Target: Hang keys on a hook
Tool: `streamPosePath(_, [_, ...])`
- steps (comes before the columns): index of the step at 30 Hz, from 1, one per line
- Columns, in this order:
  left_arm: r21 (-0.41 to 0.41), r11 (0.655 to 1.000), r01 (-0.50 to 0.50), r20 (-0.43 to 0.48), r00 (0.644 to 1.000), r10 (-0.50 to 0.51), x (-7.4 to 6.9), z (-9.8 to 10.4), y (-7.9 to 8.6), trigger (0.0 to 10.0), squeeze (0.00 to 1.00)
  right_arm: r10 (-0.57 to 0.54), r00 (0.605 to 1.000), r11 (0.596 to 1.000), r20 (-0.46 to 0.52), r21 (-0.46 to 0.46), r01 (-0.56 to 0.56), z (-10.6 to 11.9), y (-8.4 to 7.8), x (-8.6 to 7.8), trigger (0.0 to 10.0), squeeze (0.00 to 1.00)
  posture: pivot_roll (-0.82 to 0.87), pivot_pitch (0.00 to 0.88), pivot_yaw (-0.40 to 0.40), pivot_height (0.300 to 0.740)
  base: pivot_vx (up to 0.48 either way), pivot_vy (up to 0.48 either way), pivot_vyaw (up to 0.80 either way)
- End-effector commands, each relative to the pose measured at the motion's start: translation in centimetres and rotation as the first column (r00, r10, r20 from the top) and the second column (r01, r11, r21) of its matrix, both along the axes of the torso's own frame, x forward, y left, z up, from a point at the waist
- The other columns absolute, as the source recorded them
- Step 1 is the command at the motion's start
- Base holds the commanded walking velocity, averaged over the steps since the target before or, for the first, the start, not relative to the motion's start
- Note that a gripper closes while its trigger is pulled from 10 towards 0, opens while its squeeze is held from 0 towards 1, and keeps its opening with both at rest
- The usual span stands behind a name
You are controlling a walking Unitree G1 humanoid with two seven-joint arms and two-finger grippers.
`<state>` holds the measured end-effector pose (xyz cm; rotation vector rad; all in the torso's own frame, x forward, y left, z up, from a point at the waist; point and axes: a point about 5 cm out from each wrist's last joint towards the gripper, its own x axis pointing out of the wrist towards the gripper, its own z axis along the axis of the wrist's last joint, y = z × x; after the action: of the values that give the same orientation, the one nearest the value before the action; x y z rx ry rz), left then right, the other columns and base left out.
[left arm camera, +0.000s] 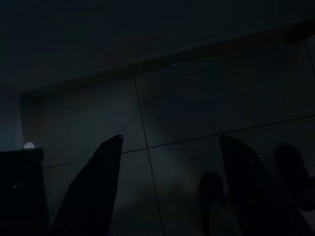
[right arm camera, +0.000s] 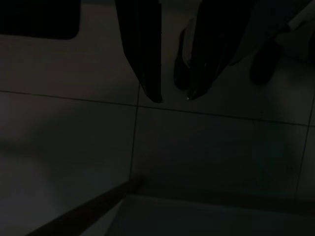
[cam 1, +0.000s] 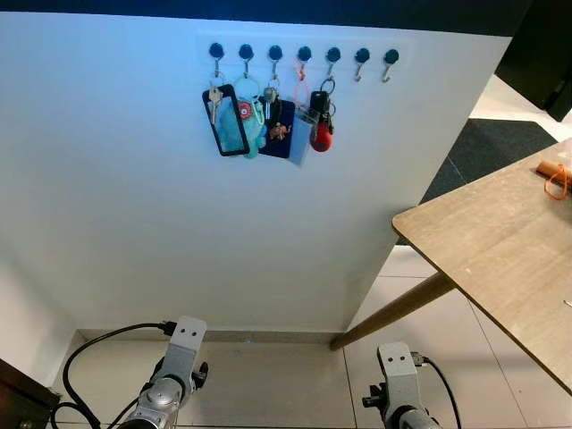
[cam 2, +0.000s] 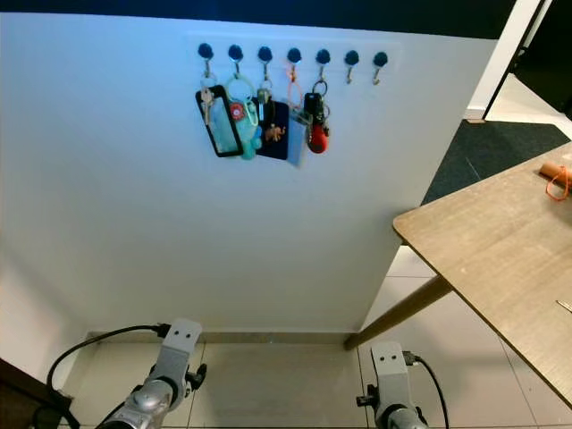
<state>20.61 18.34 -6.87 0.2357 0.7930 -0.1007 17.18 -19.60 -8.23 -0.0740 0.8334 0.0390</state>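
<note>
While both arms hang low in front of the wall (cam 1: 125,206), I judge the task barely begun: nothing is in my grip and the fetch comes first. My left arm (cam 1: 172,380) and right arm (cam 1: 399,384) point down at the floor tiles (right arm camera: 206,147). The left jaws are released, spread wide over a tile joint. The right wrist view is too dark for me to tell whether the right jaws are clenched or released, and I make out nothing held there.

What I take for the keys (cam 1: 556,178) lies on the counter (cam 1: 500,241) off to my right, near its far edge: an orange loop beside a short brown piece. It is too small for me to read teeth or ring. Its long axis seems to run flat along the counter top, brown piece toward the wall side, loop toward me, though I would not swear to it.

Up on the wall the row of hooks (cam 1: 304,55) carries five hanging bunches (cam 1: 268,121), crowded and touching. The two empty hooks (cam 1: 375,63) sit at the right end, nearest the counter.

Next I would need to turn right, step to the counter and take the loop so it dangles open. Then I would lift it above an empty hook and lower it on.
</note>
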Motion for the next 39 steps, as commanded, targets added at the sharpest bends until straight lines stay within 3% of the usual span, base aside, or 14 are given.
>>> streamPosePath(1, [0.003,1.000,0.000,-0.003,1.000,0.000,-0.3,-0.2,0.0,10.0,0.00,0.014,1.000,1.000,-0.008,-0.005,-0.014,0.0,0.0,0.1,10.0,0.00,0.08,0.008,-0.075,0.740,0.000,0.000,0.00])
streamPosePath(27, [0.013,1.000,0.019,0.014,1.000,-0.019,1.2,0.6,0.0,10.0,0.00,-0.032,0.999,0.999,0.000,-0.004,0.032,0.0,-0.1,0.1,10.0,0.00,0.06,0.011,-0.029,0.740,0.000,0.000,0.00])
streamPosePath(39, [0.000,1.000,0.021,-0.003,1.000,-0.021,0.6,0.3,-0.2,10.0,0.00,-0.055,0.998,0.998,0.007,-0.005,0.055,0.0,-0.4,-0.1,10.0,0.00,0.05,0.000,-0.022,0.740,0.000,0.000,0.00])
